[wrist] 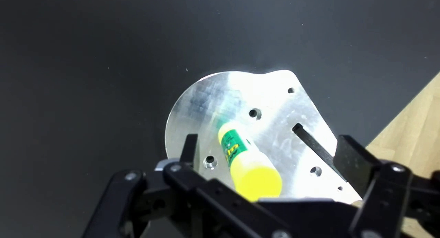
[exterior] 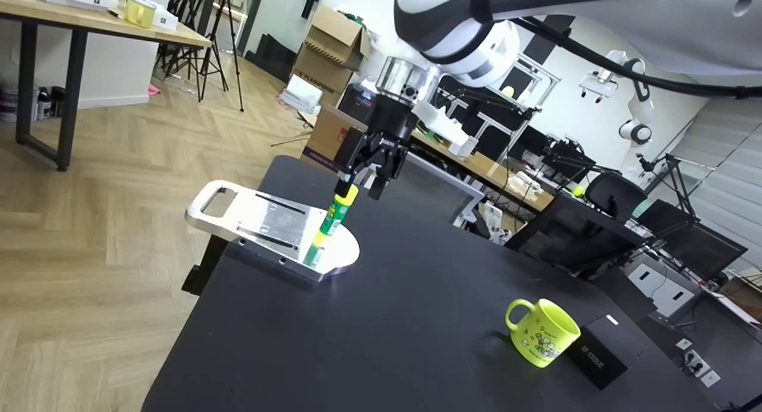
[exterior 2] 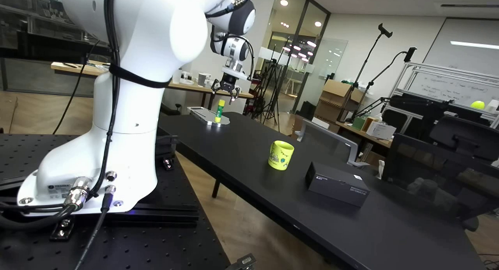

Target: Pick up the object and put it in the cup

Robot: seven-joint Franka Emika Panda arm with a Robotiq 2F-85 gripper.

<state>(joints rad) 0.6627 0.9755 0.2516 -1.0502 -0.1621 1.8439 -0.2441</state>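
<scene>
The object is a glue stick, green with a yellow cap. It stands upright on the rounded end of a flat silver metal plate (exterior: pixel 339 248) in both exterior views (exterior: pixel 335 217) (exterior 2: pixel 219 112). My gripper (exterior: pixel 360 190) is open and empty, just above the glue stick's top. In the wrist view the yellow cap (wrist: pixel 259 183) lies between the spread fingers (wrist: pixel 266 141), nearer the left finger, with a gap on both sides. The lime-green cup (exterior: pixel 545 334) stands upright, handle to one side, far from the gripper; it also shows in an exterior view (exterior 2: pixel 280 156). The wrist view does not show it.
A black box (exterior: pixel 604 352) lies beside the cup on the dark table (exterior: pixel 369 334). The silver plate has slots and a handle hole and reaches the table's edge. A grey-framed panel (exterior 2: pixel 331 139) stands along the table's far side.
</scene>
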